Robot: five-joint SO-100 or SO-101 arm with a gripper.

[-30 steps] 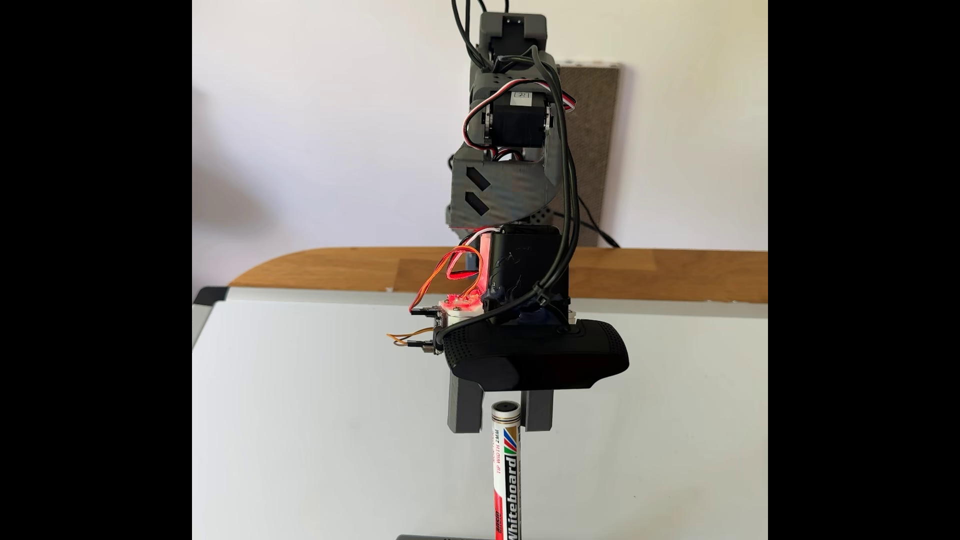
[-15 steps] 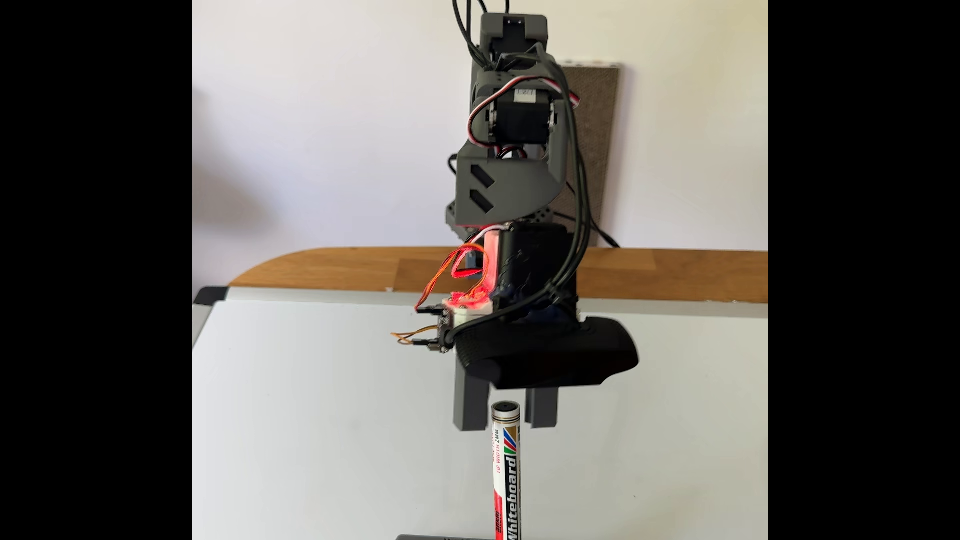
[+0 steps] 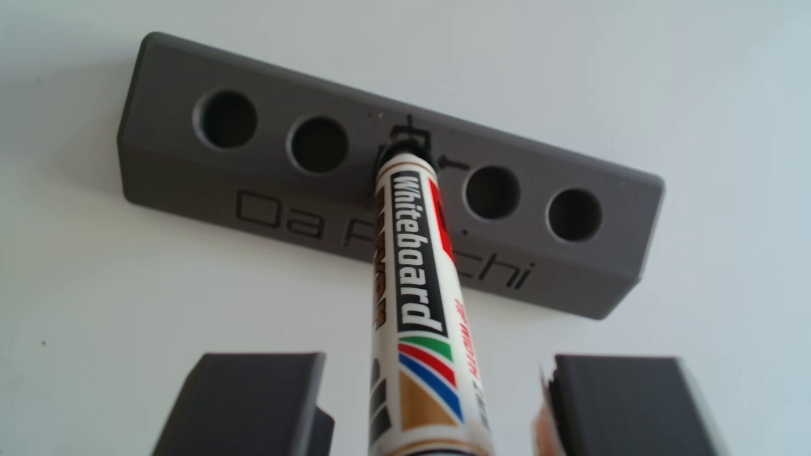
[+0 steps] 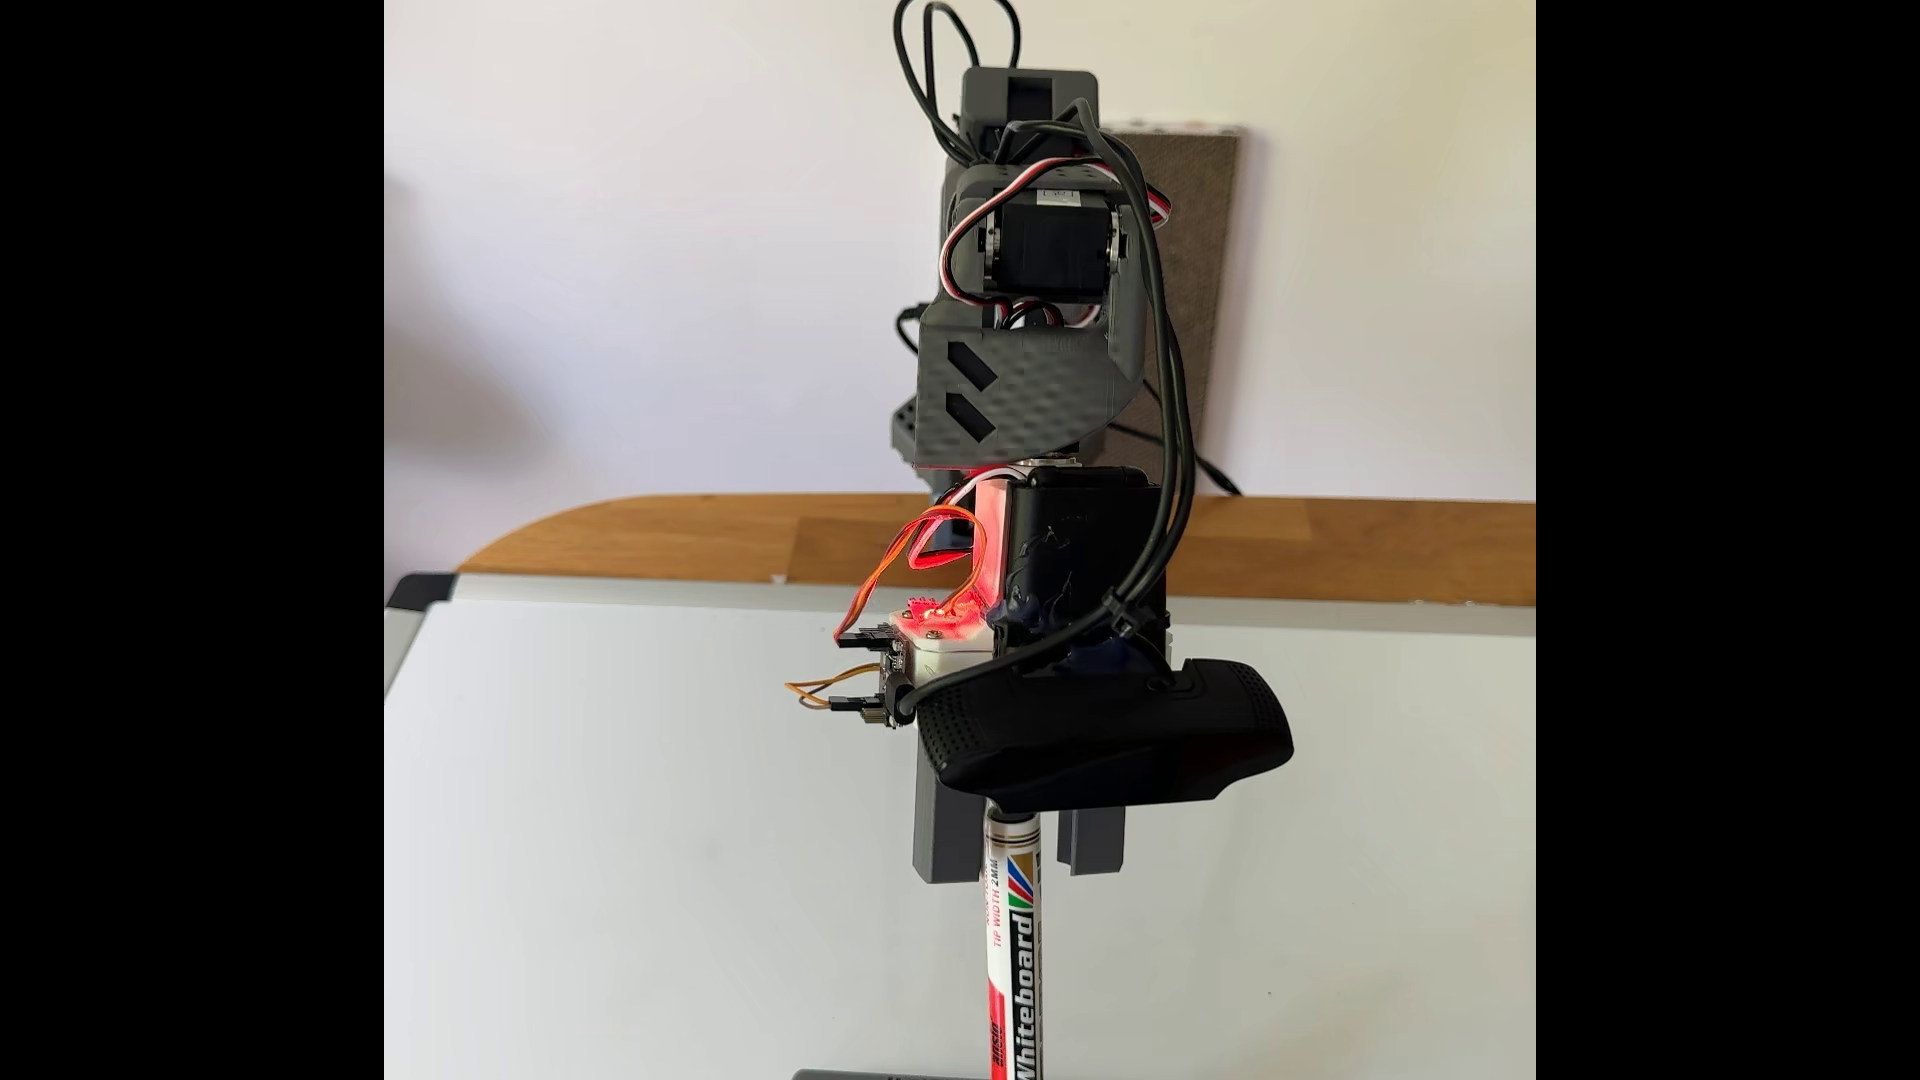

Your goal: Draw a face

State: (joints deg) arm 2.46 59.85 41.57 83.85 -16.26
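A white marker (image 3: 417, 272) labelled "Whiteboard" stands upright in the middle hole of a dark grey block (image 3: 570, 272) engraved "Da Pinchi". My gripper (image 3: 434, 394) is open, one grey finger (image 3: 245, 403) on each side of the marker's upper part, with gaps on both sides. In the fixed view the marker (image 4: 1013, 955) rises between the fingers of the gripper (image 4: 1020, 867), and its top end is hidden behind the black wrist camera (image 4: 1101, 737). The white board (image 4: 623, 831) bears no ink that I can see; the face is out of view.
The block has several round holes, two empty on each side of the marker, and black ink smudges around the middle hole. Its top edge (image 4: 883, 1074) peeks in at the frame's bottom. A wooden table edge (image 4: 675, 540) runs behind the board.
The gripper has come forward and slightly right and down, so its fingers now straddle the marker and the wrist camera covers the marker's top end. The marker has not moved.
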